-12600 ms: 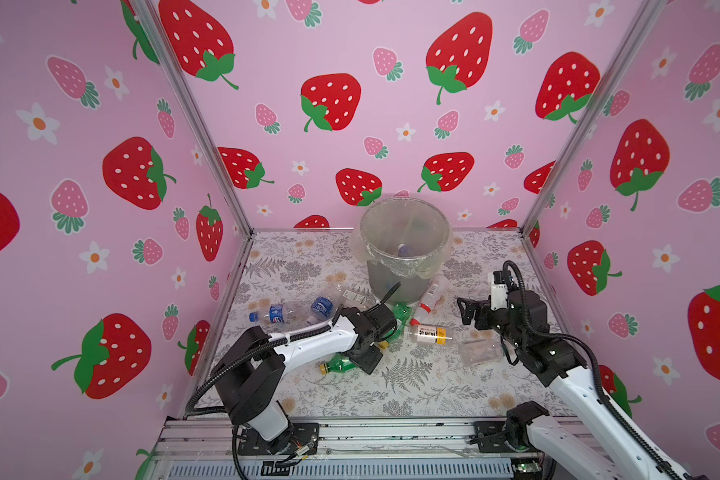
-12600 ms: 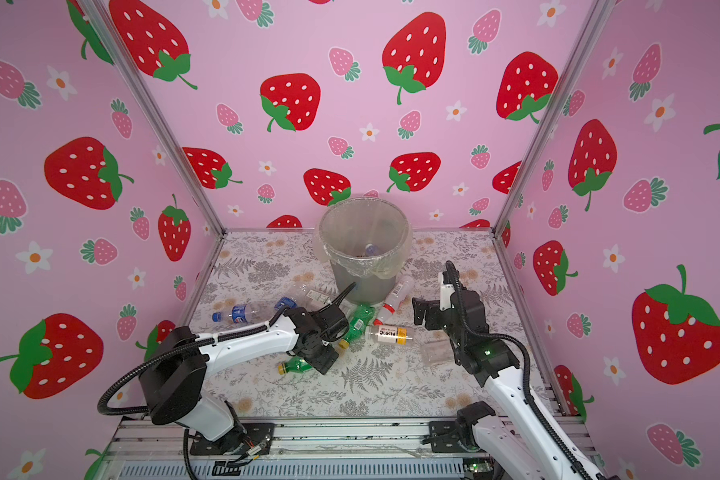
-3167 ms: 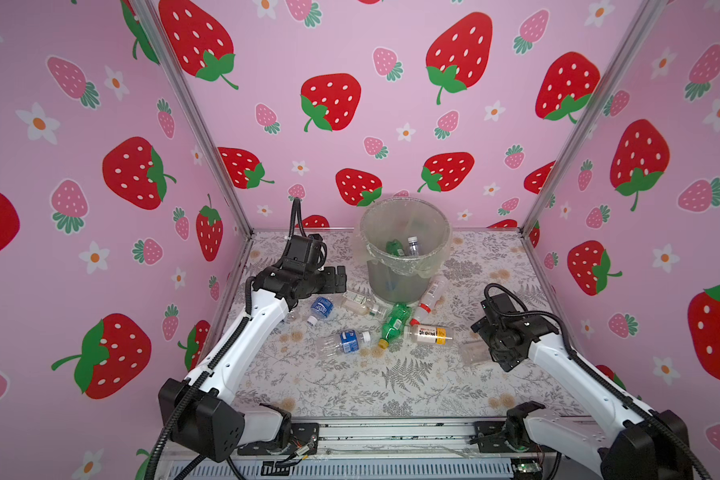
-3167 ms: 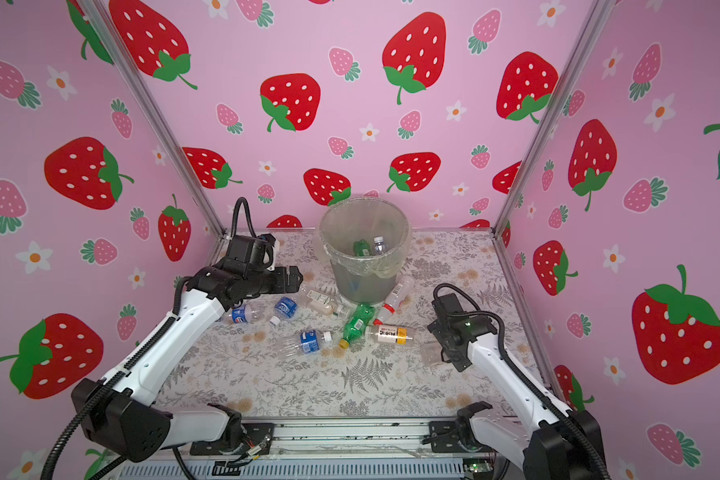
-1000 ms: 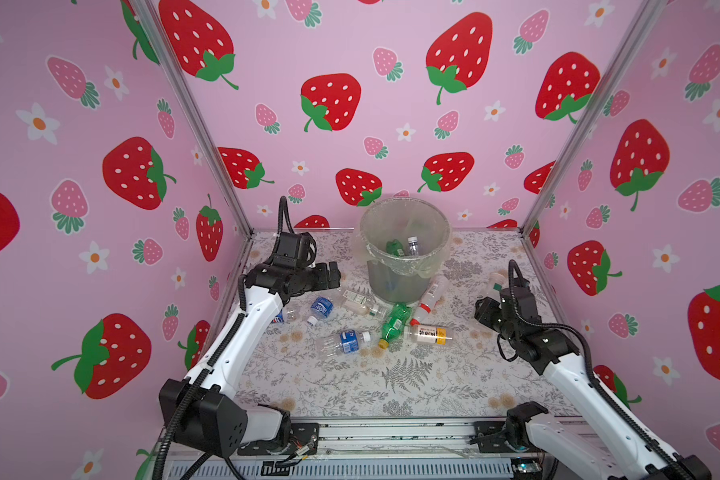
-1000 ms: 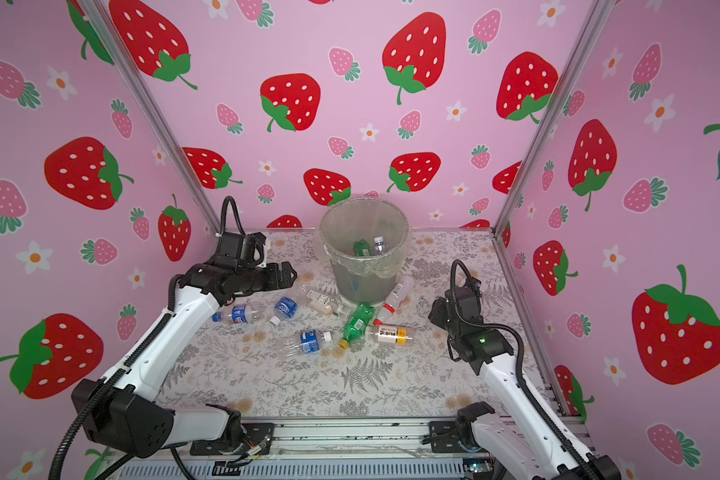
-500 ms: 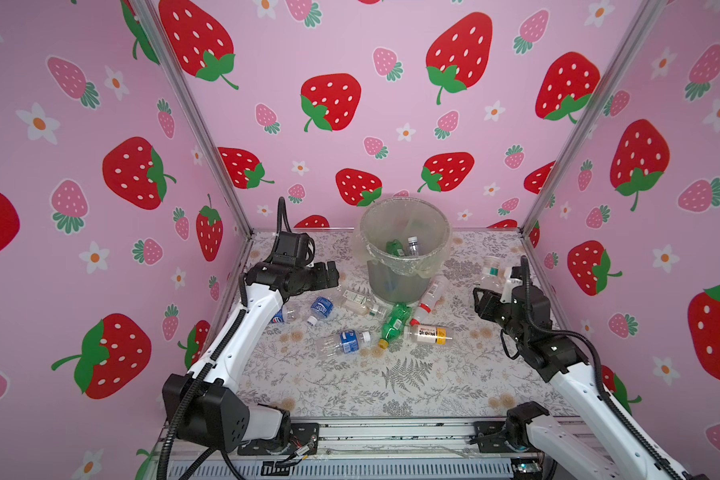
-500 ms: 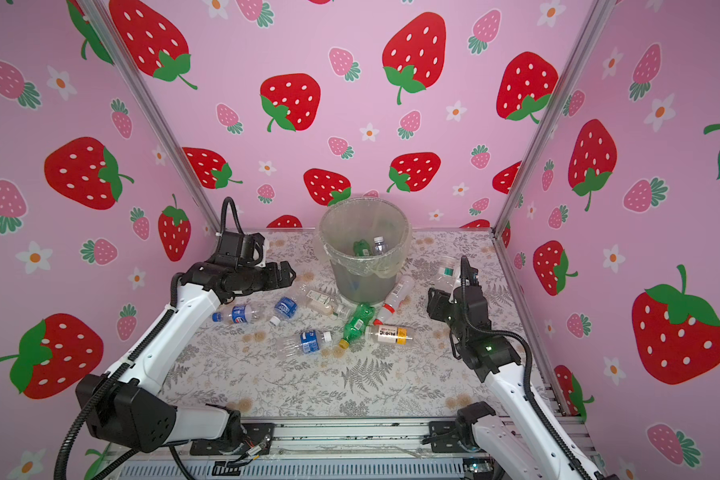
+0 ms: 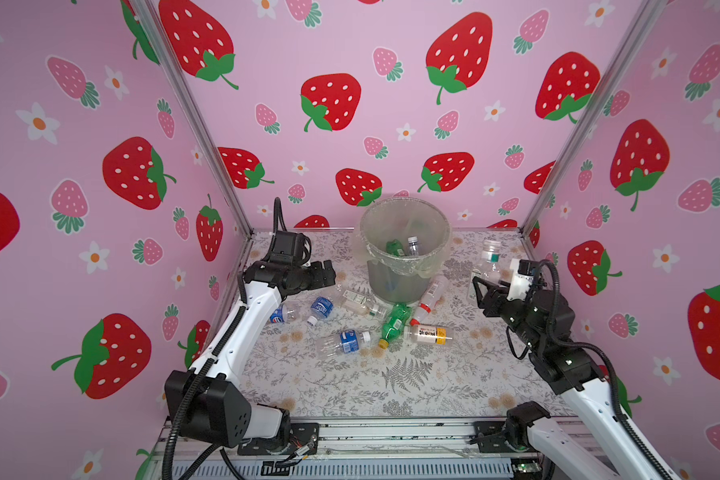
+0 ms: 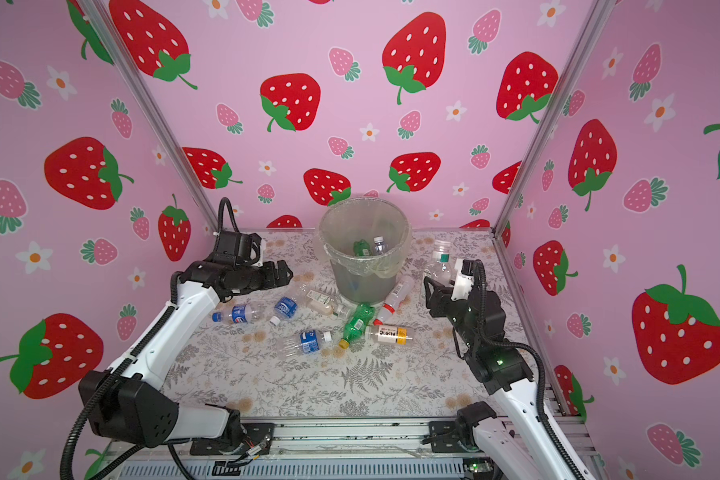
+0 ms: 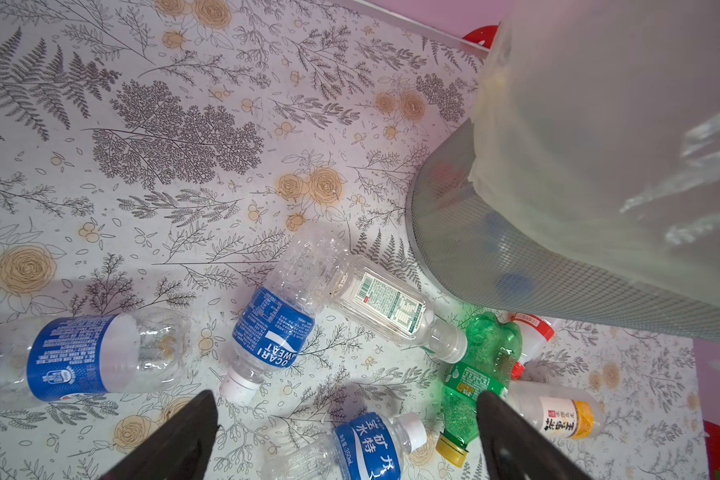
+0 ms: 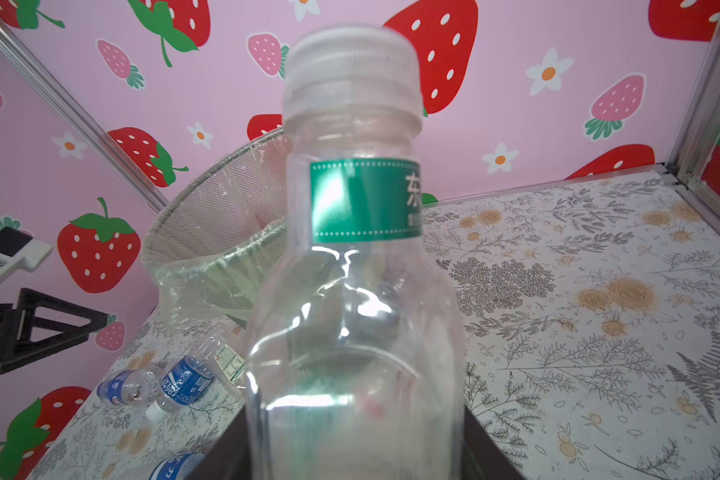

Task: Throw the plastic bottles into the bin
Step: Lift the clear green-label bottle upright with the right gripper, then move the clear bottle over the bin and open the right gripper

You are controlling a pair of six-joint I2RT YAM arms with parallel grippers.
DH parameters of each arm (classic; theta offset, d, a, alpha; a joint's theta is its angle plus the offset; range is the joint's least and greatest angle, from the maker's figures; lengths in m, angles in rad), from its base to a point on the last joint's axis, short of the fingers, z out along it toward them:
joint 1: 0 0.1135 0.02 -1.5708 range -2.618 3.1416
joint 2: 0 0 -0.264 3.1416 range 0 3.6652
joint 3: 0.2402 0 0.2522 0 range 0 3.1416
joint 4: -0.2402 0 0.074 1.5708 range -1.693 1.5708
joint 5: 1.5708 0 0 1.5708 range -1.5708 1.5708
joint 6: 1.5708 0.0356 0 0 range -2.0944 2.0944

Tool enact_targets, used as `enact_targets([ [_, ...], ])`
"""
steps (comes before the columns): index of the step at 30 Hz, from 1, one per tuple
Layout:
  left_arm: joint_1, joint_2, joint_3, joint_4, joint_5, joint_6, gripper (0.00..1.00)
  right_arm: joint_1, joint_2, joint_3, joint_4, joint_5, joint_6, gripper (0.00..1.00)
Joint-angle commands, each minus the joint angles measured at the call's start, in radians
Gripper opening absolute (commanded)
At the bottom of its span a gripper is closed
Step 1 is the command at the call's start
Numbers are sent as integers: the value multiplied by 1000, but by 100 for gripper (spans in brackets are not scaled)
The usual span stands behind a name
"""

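Bottles (image 9: 344, 341), seven loose, lie on the floral mat (image 9: 391, 386) at frame centre. Right of centre, the right gripper (image 9: 486, 280) clamps a clear green-labelled bottle (image 9: 491, 254), cap up. Left of centre, the left gripper (image 9: 330, 274) hovers, jaws wide, empty. Behind, at upper centre, stands the bin (image 9: 391, 286), bottles inside.
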Motion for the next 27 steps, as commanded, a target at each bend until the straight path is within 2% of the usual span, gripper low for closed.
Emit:
enact_targets([
  [1, 15, 15, 24, 10, 51, -13, 99, 10, -46, -35, 88, -46, -8, 45],
  [9, 50, 22, 24, 19, 112, -34, 98, 39, -28, -18, 135, -51, 28, 45],
  [13, 64, 15, 20, 23, 114, -35, 98, 64, 43, 19, 176, -45, 22, 45],
  [18, 69, 8, 19, 24, 108, -34, 98, 92, 197, 142, 225, -29, 12, 45],
  [23, 71, 2, 18, 23, 105, -33, 98, 110, 498, 425, 196, 20, 24, 46],
  [26, 71, -5, 19, 22, 103, -30, 98, 111, 734, 687, 44, 80, 58, 50],
  [27, 71, -7, 18, 23, 102, -31, 98, 111, 808, 790, -8, 51, 57, 51],
])
